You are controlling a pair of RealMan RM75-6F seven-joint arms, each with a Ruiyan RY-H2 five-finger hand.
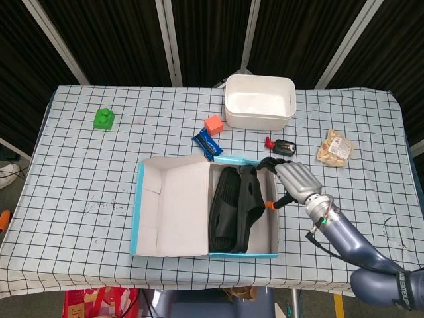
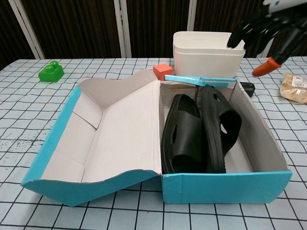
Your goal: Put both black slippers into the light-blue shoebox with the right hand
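The light-blue shoebox (image 1: 138, 211) (image 2: 225, 190) lies open on the checked cloth, its lid flap folded out to the left. Both black slippers lie in its right half: one (image 1: 223, 211) (image 2: 182, 136) flatter on the left, the other (image 1: 250, 199) (image 2: 220, 129) tilted on its edge beside it. My right hand (image 1: 293, 183) (image 2: 264, 29) hovers above the box's far right corner with its fingers spread, holding nothing and clear of the slippers. My left hand is out of both views.
A white tub (image 1: 259, 101) (image 2: 207, 50) stands behind the box. An orange cube (image 1: 212, 124) (image 2: 162, 70), a blue wrapper (image 1: 207, 142), a black-and-red item (image 1: 282, 146), a snack bag (image 1: 335, 148) (image 2: 295, 88) and a green block (image 1: 103, 118) (image 2: 51, 72) lie around.
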